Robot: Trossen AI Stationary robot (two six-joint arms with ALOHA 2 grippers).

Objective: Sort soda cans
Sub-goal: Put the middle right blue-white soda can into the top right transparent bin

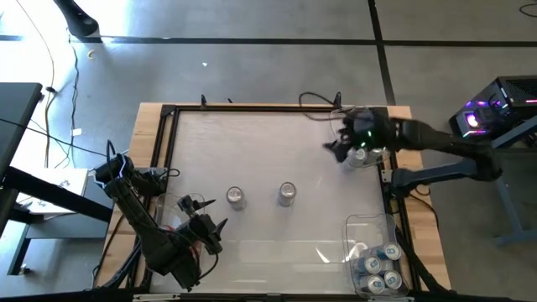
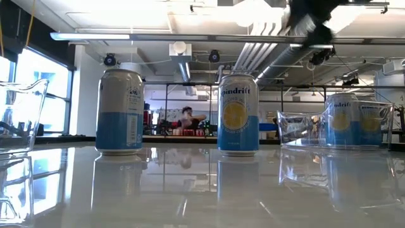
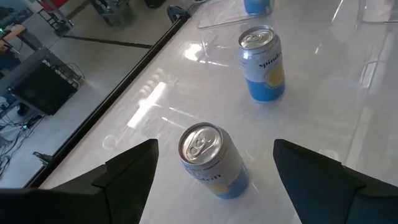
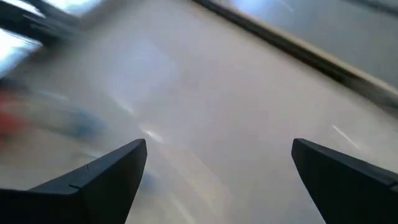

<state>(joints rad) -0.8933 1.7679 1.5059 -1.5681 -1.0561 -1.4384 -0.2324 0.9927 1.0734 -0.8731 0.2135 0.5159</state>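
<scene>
A grey concrete floor (image 1: 252, 59) crossed by dark seams surrounds the wood-edged table (image 1: 151, 134), with loose cables trailing at one side. Overhead run white ducts (image 2: 253, 63), pipes and a bright strip light (image 2: 114, 36). Tall windows (image 2: 44, 95) glow at one wall, and a person (image 2: 187, 120) sits far back among shelves.

Right wrist view motion-blurred: we make out only red and blue smear (image 4: 37, 121), can't tell what it is. Low view: right arm (image 2: 310, 19) cut by top edge, blurred; clear bin (image 2: 19, 114) cut by left edge. High view: cans in bin (image 1: 382, 267) just above bottom edge, colours too small to tell; object under right gripper (image 1: 357, 149) mostly hidden.
</scene>
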